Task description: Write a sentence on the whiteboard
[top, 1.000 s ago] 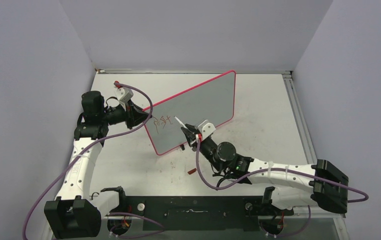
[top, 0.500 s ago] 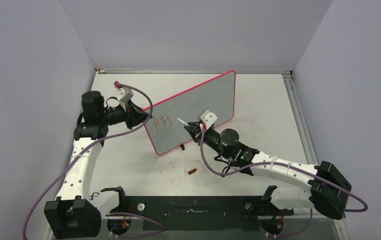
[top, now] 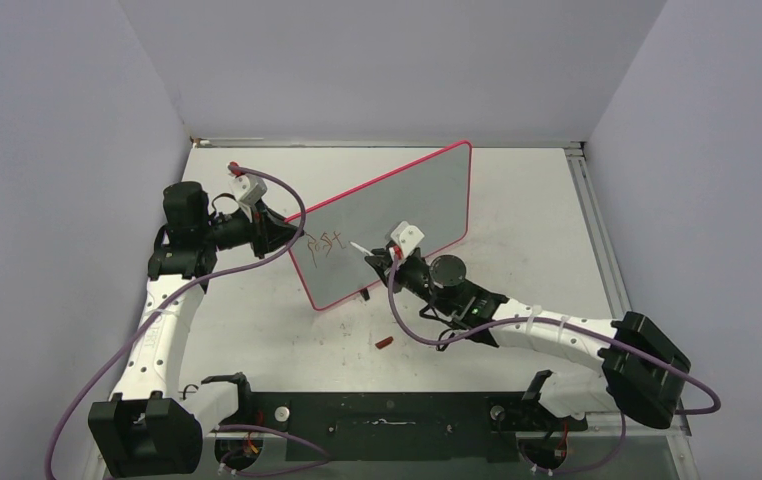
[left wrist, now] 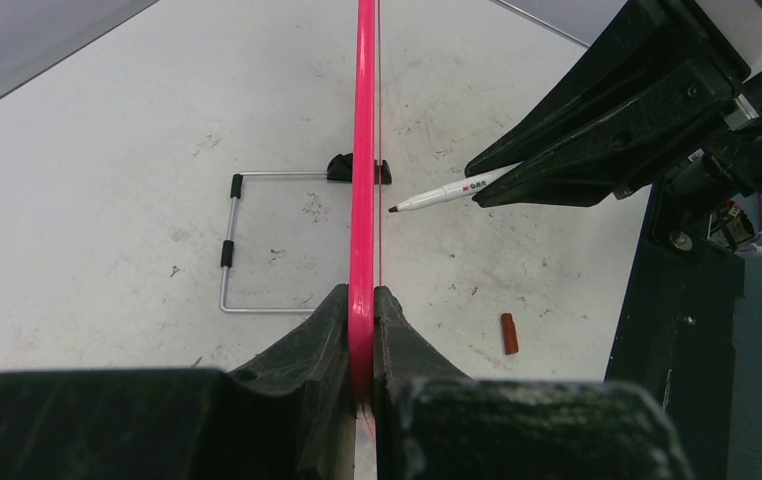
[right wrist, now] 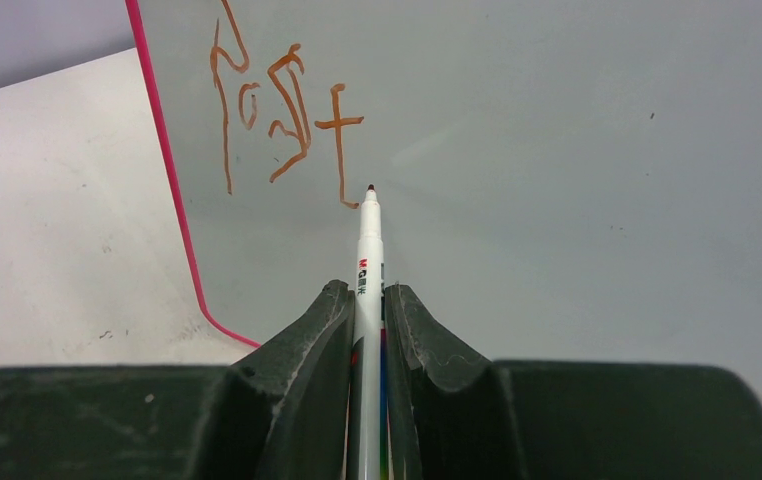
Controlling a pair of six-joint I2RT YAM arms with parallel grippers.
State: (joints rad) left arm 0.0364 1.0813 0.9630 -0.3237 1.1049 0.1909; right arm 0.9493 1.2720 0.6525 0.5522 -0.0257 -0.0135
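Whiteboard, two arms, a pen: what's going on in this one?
The left gripper is clamped on the rim of the whiteboard, steadying it as it stands on the table. The right gripper holds a white marker pointed at the board, with its tip just off the surface beside a few reddish letters. The sentence is barely begun. A small red cap lies on the table on the writing side.
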